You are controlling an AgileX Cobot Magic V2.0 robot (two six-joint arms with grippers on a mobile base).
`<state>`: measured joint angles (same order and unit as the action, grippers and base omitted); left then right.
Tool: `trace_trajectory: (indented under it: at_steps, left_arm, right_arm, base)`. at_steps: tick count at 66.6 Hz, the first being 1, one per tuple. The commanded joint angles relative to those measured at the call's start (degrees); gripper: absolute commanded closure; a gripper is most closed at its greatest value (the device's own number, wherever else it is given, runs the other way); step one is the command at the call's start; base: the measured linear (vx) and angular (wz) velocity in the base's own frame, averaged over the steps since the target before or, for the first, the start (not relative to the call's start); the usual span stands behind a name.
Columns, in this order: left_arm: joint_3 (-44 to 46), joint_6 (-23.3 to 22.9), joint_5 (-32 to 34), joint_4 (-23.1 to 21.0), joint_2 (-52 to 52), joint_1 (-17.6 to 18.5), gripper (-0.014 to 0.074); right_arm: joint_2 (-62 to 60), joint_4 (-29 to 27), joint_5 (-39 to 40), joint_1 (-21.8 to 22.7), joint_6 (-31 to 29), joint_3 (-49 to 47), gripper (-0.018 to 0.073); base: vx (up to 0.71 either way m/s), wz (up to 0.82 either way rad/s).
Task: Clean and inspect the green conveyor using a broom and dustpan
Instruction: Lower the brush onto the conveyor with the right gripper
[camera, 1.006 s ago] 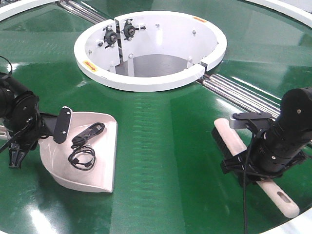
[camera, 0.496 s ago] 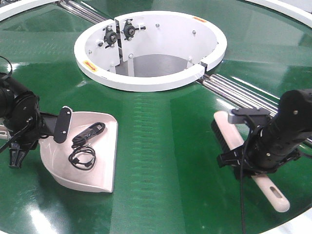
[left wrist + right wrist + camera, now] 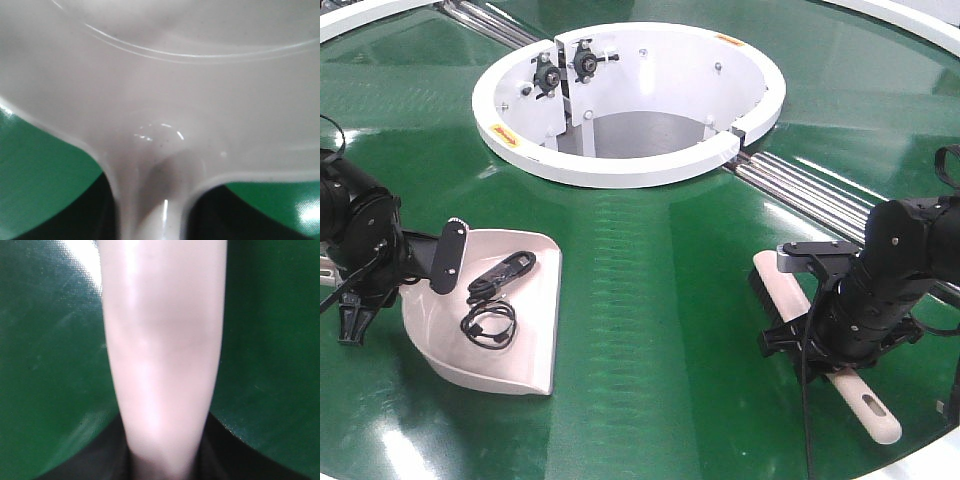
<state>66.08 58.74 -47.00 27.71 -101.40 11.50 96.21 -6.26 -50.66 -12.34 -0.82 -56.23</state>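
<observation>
The green conveyor (image 3: 660, 300) fills the front view. On its left lies the dustpan (image 3: 520, 350), lip toward the right, with a black cable (image 3: 488, 325) inside it. My left gripper (image 3: 425, 258) is shut on the dustpan's handle. The left wrist view shows the dustpan (image 3: 165, 75) close up, its handle running down between the dark jaws of that gripper (image 3: 157, 220). At the right, my right gripper (image 3: 817, 335) is shut on the broom (image 3: 780, 285), whose bristle end points toward the hub. The right wrist view shows the broom (image 3: 160, 340) in that gripper (image 3: 162, 460).
The white ring-shaped hub (image 3: 630, 165) stands open at the back centre, with bolts and fittings on its inner wall. Silver rollers (image 3: 810, 195) run in a seam from the hub to the right. The belt's near edge curves past the broom's handle end at bottom right.
My right arm has carried the broom leftward and nearer the front edge of the belt. The left arm and the dustpan have stayed put.
</observation>
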Motion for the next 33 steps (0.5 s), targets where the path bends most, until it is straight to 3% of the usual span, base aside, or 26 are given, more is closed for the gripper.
trace_trajectory:
  at_steps: [1, 15, 33]
  left_arm:
    - [1.5, 0.1, -0.4, 2.8, 2.4, 0.4, 0.0584]
    - [1.5, 0.1, -1.5, 3.8, 2.4, 0.4, 0.0503]
    - [1.5, 0.1, -2.0, 3.6, 2.4, 0.4, 0.0312]
  right_arm:
    - [-2.0, 0.1, 0.3, 0.3, -0.3, -1.3, 0.0403]
    - [-2.0, 0.2, 0.3, 0.3, -0.3, -1.3, 0.0263]
    - [-2.0, 0.2, -0.2, 0.3, -0.8, -1.3, 0.0161]
  base:
    - [0.00, 0.00]
    - [0.00, 0.00]
    - [0.00, 0.00]
